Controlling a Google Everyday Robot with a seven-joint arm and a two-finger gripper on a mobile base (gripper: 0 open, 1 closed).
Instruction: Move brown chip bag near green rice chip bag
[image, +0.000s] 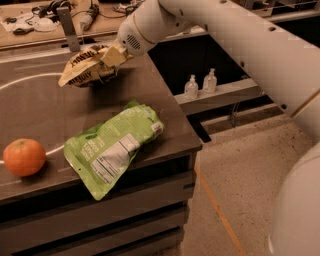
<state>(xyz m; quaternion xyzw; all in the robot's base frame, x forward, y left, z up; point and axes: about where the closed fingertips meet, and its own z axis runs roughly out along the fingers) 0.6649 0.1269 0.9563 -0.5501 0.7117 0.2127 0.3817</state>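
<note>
The brown chip bag (82, 67), tan with dark brown patches, hangs tilted above the dark table (30, 115) at the back. My gripper (111, 59) is shut on its right end and holds it off the surface. The green rice chip bag (112, 146), lime-green with a white label panel, lies flat and wrinkled near the table's front right corner, its lower end over the front edge. The brown bag is up and to the left of the green one, well apart from it.
An orange (24, 157) sits at the table's front left. A white curved line (25, 80) runs across the tabletop. Two small clear bottles (200, 84) stand on a lower shelf to the right. A cluttered bench with cables lies behind the table.
</note>
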